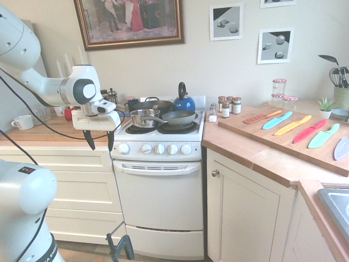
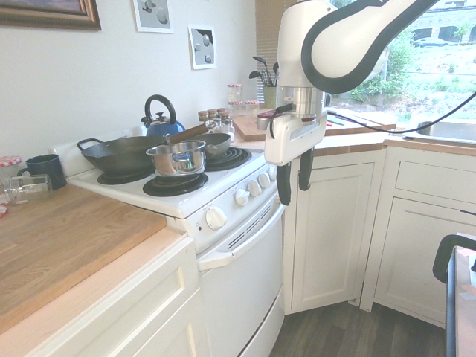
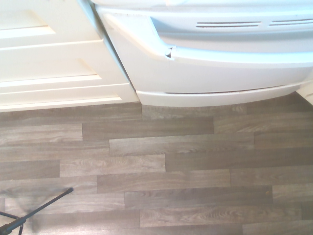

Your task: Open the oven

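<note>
White oven (image 1: 158, 204) — below pincer (image 1: 99, 141), apart

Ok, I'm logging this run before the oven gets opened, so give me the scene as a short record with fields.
oven door: shut
door handle: untouched, runs across the top of the door
gripper: open, fingers pointing down, in front of the stove's left end, above handle level
stovetop: small steel pot, dark pan, wok, blue kettle
control knobs: a row above the door

White oven (image 1: 161, 204) before me, door shut, long white handle (image 1: 157, 168) across door top below knob row, set between cream cabinets.
</note>
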Controlling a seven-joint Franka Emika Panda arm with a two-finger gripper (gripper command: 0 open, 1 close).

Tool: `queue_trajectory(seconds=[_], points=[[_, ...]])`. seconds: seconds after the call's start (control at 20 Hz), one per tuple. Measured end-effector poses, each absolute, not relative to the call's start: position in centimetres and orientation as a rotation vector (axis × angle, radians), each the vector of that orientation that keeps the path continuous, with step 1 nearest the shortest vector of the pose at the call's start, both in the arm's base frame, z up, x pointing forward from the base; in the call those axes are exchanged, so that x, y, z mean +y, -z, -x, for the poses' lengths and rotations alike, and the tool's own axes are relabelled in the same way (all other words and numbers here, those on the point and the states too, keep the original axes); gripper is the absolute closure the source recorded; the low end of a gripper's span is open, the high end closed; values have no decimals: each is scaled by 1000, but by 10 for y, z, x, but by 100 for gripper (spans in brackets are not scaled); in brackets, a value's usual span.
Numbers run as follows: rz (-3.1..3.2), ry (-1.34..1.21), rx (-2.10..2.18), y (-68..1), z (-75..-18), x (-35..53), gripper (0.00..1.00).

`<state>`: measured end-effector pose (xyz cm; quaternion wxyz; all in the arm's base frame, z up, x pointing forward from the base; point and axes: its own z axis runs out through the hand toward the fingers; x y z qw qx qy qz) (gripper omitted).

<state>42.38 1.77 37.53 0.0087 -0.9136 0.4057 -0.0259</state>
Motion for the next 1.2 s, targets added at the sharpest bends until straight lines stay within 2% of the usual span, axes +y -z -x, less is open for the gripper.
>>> queue_trajectory(seconds=[0.25, 0.55, 1.0, 1.2], points=[[2791, 17, 1318, -361, -427, 14, 0], [2773, 102, 1390, -284, -457, -42, 0], [2821, 217, 1313, -226, -558, -73, 0], [2837, 232, 1268, -212, -585, -80, 0]])
